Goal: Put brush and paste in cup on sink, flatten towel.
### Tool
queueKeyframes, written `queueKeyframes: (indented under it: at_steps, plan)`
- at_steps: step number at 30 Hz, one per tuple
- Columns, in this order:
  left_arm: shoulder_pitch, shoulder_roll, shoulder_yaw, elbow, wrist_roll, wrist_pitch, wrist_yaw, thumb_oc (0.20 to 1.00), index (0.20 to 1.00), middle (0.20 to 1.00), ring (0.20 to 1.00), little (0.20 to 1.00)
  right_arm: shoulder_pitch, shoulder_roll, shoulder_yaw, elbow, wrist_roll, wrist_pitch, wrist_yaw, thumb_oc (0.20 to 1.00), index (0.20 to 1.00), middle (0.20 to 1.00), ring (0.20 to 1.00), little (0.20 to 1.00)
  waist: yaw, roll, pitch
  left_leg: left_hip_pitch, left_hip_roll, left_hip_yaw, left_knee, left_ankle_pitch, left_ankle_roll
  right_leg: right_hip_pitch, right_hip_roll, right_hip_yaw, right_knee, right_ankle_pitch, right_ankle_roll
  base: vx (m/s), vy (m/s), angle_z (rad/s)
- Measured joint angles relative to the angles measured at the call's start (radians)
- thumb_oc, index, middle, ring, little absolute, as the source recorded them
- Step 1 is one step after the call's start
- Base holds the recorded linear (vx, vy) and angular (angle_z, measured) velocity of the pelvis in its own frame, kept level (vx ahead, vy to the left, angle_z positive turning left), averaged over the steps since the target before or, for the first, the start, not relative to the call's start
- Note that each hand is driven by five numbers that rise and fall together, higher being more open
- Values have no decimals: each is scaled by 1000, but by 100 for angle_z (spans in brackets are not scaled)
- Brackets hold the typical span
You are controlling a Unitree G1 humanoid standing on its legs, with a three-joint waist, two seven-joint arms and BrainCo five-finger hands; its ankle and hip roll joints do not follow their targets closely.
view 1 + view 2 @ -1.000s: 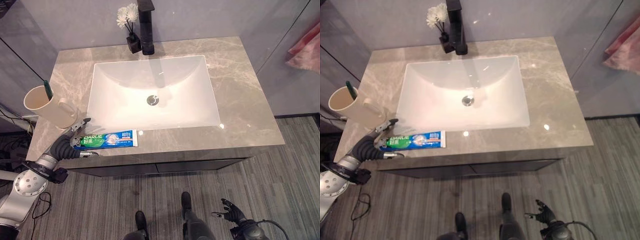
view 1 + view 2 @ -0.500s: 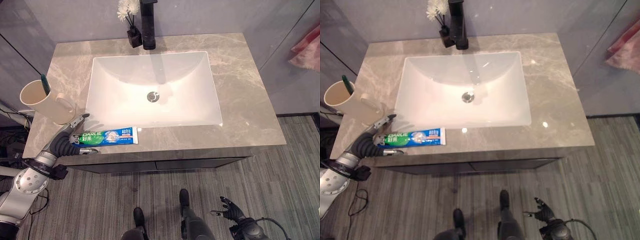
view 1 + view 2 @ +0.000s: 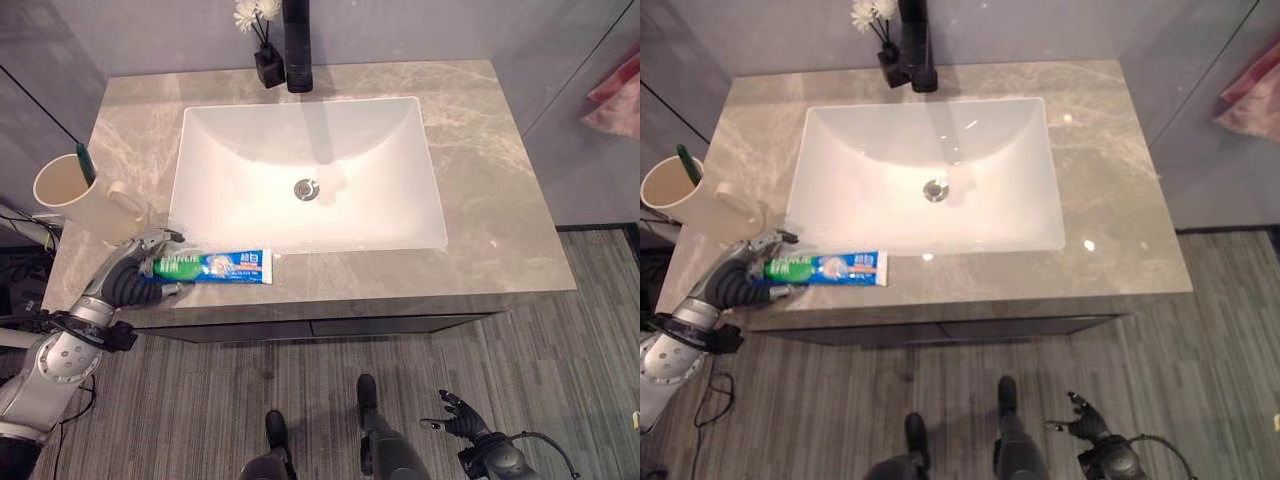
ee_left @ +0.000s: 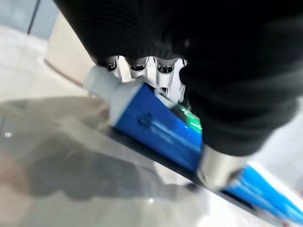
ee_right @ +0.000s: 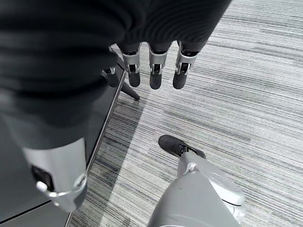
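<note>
Now the left robot hand (image 3: 135,277) is closing round the toothpaste (image 3: 215,266) at the worktop's front-left edge; next, lift it into the cup (image 3: 72,199), where the brush (image 3: 85,163) already stands.

Cap end of toothpaste tube (image 3: 210,266) covered by left hand (image 3: 133,276); grip detail too small to read from head views. Blurred in left wrist view; tube's far end cut off by frame edge. Toothbrush (image 3: 86,165) mostly sunk in cup (image 3: 75,197) beyond hand; bristle end hidden. Pink towel (image 3: 616,95) far from both hands, cropped by frame edge. Faucet (image 3: 297,45) top cropped.
</note>
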Motion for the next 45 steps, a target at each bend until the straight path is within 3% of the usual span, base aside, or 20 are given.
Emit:
queueKeyframes:
  at_steps: [9,17,25,28,35,40,45]
  plan:
    - [-46,-58,-45,42,74,23,5,200,200,200,200,200,-28,9,-1,125,0,-1,-21,1000,1000,1000,1000,1000,-3,1,-4,66,6,-1,1,-7,-2,67,5,-4,5,-6,-2,38,-10,0]
    - [31,-64,-127,45,153,32,-6,200,200,200,200,200,-13,48,-73,378,23,24,-43,1000,1000,1000,1000,1000,-1,12,-98,128,14,-4,-3,-21,-2,132,11,-10,0,-30,-4,46,-15,1]
    - [115,-59,-118,7,310,34,8,200,200,200,200,200,44,57,-318,503,202,44,-53,1000,1000,1000,1000,1000,-2,-3,-140,162,16,-22,-4,-24,-5,177,9,-27,0,-44,-4,9,-22,7]
    - [119,-52,-118,0,355,35,20,200,200,200,200,200,49,55,-334,504,261,50,-65,1000,1000,1000,1000,1000,-1,-15,-155,162,17,-25,-4,-24,-5,179,9,-28,0,-42,-6,0,0,0]
    - [90,-26,-113,-8,507,52,163,200,200,200,200,200,11,60,-379,445,476,37,-99,1000,1000,1000,1000,1000,-28,-31,-170,178,17,-23,-4,-24,-5,197,10,-26,0,-40,-2,-2,-1,0]
    - [69,-64,-41,-71,545,83,239,200,200,200,200,200,0,79,-401,301,613,7,-134,1000,1000,1000,1000,1000,-28,-38,-175,192,17,-4,-4,-24,-5,197,13,-14,0,-33,-9,-11,6,-7]
    - [-24,-64,0,-97,546,90,315,200,200,200,200,200,12,90,-397,130,635,-43,-171,1000,1000,1000,1000,1000,-39,-48,-195,195,15,-1,-4,-24,-4,197,13,-4,0,-33,-5,1,9,-5]
